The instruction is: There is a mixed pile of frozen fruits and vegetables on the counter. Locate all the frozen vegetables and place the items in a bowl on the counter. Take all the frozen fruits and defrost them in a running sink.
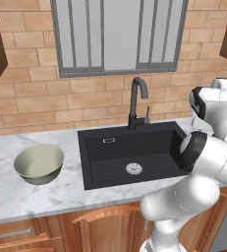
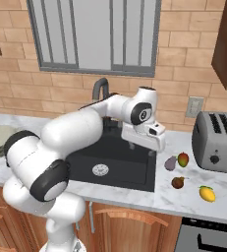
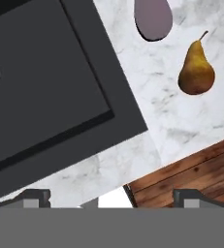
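Observation:
My gripper (image 2: 141, 148) hangs open and empty over the right edge of the black sink (image 2: 110, 165), left of the pile. In the hand view its fingertips (image 3: 33, 196) stand wide apart over the sink's (image 3: 45, 87) corner. On the marble counter (image 3: 147, 101) lie a purple-grey vegetable lump (image 3: 153, 18) and a brown pear-shaped fruit (image 3: 196, 70). From the right base view I see the purple-grey lump (image 2: 170, 163), a red-yellow-green oval fruit (image 2: 183, 159), the red-brown fruit (image 2: 178, 182) and a yellow-orange vegetable (image 2: 208, 193). The pale grey-green bowl (image 1: 39, 163) stands left of the sink (image 1: 129, 152).
A tall black tap (image 1: 137, 101) rises behind the sink, with no water showing. A steel toaster (image 2: 218, 142) stands right of the pile by the brick wall. Wooden cabinet fronts (image 3: 191, 169) run below the counter edge.

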{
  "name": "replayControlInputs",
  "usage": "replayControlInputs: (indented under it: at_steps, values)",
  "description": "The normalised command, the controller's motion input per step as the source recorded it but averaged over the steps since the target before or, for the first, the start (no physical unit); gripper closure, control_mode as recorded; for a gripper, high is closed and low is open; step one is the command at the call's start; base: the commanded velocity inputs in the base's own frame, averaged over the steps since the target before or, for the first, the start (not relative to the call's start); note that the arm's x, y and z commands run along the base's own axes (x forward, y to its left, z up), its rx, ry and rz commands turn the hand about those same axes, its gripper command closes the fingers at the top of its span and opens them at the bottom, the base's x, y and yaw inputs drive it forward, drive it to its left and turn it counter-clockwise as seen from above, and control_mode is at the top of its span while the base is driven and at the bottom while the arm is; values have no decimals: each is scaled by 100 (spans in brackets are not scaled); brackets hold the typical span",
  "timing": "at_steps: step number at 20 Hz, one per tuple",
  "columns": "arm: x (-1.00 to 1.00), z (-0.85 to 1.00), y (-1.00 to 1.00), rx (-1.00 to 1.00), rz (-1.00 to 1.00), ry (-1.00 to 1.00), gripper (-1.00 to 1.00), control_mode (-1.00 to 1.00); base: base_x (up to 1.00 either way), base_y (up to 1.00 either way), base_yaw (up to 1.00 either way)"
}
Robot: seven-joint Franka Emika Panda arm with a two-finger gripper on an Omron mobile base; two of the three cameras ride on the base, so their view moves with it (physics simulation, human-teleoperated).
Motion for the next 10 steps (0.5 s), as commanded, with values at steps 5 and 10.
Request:
replayControlInputs:
  at_steps: [5,10]
  values:
    - [11,-17,-37,0,-10,4,-100,-100,0,0,0]
    - [11,-27,-39,0,-10,1,-100,-100,0,0,0]
